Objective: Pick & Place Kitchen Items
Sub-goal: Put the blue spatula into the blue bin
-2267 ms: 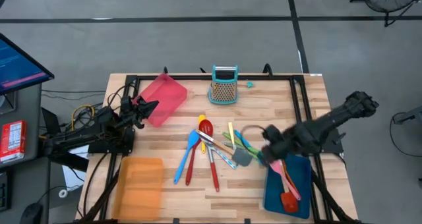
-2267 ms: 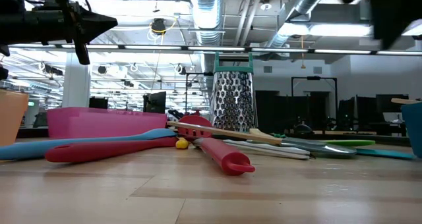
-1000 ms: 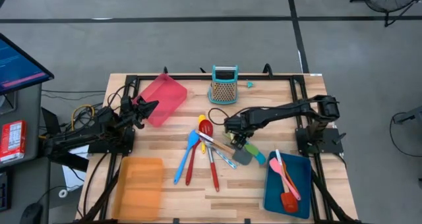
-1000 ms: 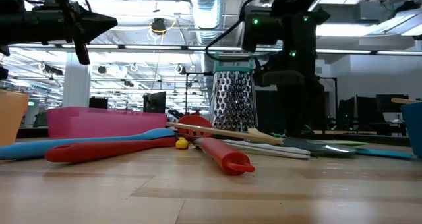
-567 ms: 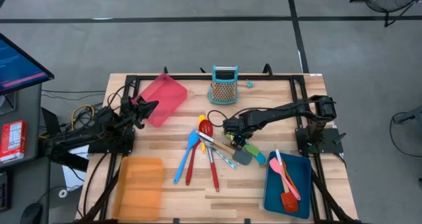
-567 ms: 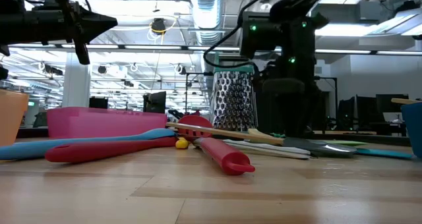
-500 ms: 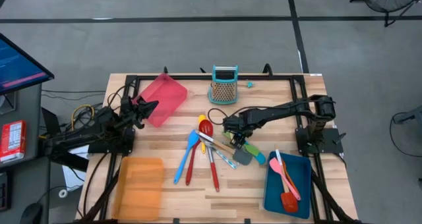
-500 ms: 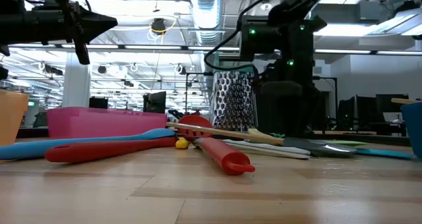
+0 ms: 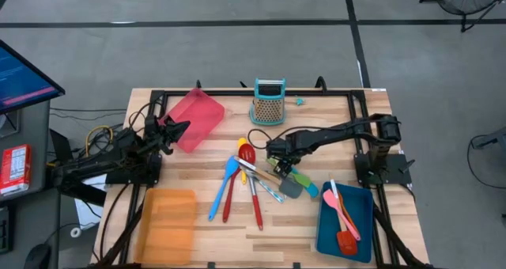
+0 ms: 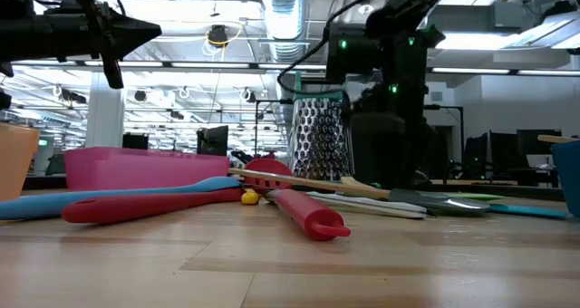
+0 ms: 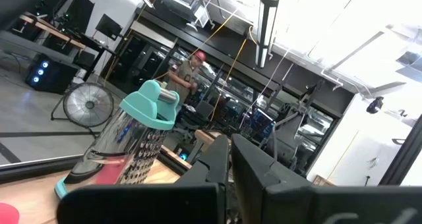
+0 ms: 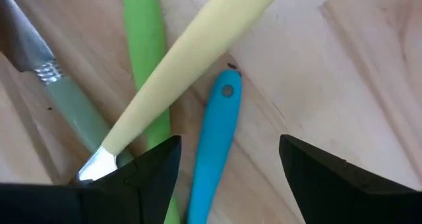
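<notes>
Wood table [image 9: 332,134], lab room behind. Left gripper [image 9: 180,127] parked at the left edge near the pink tray [image 9: 195,119], fingers closed, holding nothing.

Right gripper [image 9: 278,163] is down over the right side of the utensil pile [image 9: 253,178], jaws wide apart, empty. Wrist view: fingers [image 12: 125,178] straddle a blue handle [image 12: 216,138], with a green handle [image 12: 146,59] beside it and a cream handle [image 12: 191,46] lying across the green one. A silvery piece with a pale green handle [image 12: 59,85] sits next to those. The rest of the pile, red and blue spoons [image 9: 229,186], lies just to the left. Blue tray [image 9: 326,229] at front right already holds an orange spatula [image 9: 345,236] and a pink one.

Risks, as judgement:
- Handles overlap and sit close together. Closing here could pinch two at once, blue plus green, or catch the cream tip.
- Cream handle rests on green, so lifting green or blue may drag or flip it and scatter the pile.
- Slim round handles lie flat on wood; if the fingers stop too high, they slip off, and if too low, the tips jam the table.
- A grip near the handle end means the long utensil may swing or tilt on the lift and clip the grater [image 9: 269,103] or miss the tray.
- Which handle is targeted: cannot tell.
</notes>
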Tool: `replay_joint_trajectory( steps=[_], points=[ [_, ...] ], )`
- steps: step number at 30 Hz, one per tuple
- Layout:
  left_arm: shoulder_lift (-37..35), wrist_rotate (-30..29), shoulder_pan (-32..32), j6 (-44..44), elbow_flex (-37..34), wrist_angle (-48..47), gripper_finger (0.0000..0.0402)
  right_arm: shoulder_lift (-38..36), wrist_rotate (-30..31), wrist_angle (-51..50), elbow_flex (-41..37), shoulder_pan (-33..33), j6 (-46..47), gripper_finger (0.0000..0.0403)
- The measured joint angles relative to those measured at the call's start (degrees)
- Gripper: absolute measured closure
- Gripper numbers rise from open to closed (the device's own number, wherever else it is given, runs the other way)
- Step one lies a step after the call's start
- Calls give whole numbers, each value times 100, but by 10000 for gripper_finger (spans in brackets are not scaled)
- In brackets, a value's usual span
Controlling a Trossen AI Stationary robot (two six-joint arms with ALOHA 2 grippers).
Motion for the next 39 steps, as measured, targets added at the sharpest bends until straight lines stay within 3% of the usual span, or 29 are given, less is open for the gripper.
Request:
replay_joint_trajectory(
  steps=[9,18,22,31,39],
  points=[
    [2,0,0,0,0,0,399,329,-247,-16,31,33,-71,161],
    [2,0,0,0,0,0,399,299,-347,-16,18,9,-90,321],
    [2,0,0,0,0,0,399,297,-355,-22,13,6,-135,358],
    [2,0,0,0,0,2,399,5,-167,21,-54,-145,-198,352],
    [2,0,0,0,0,11,399,-734,15,80,-37,-534,-330,352]
  ],
)
